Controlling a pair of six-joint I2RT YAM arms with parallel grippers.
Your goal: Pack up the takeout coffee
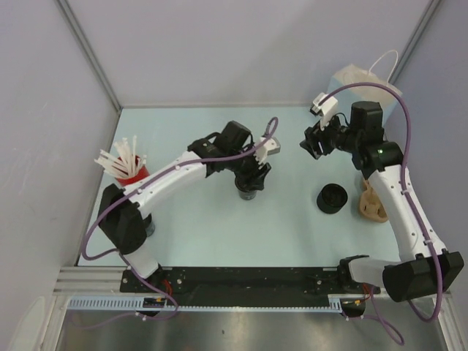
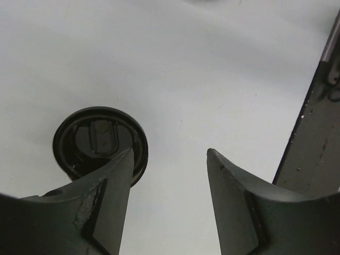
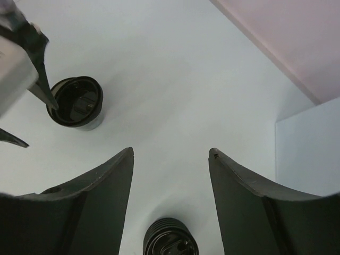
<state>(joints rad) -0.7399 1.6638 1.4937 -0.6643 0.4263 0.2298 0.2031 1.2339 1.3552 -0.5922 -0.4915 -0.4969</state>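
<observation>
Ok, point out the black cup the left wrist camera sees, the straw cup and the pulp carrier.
black cup (image 2: 98,139), left wrist view, centre of its sip lid.
straw cup (image 1: 134,175), top external view, red wall below the straws.
pulp carrier (image 1: 370,207), top external view, its brown middle.

Straw cup (image 1: 131,174): far left of the table (image 1: 190,227).
Coffee cup (image 1: 247,193): mid-table, just under the left gripper (image 1: 254,172).
Second lidded cup (image 1: 331,199): right of it, well apart, and just beside the carrier (image 1: 371,206).
Bag (image 1: 362,79): far right corner, behind the right gripper (image 1: 313,142).
</observation>
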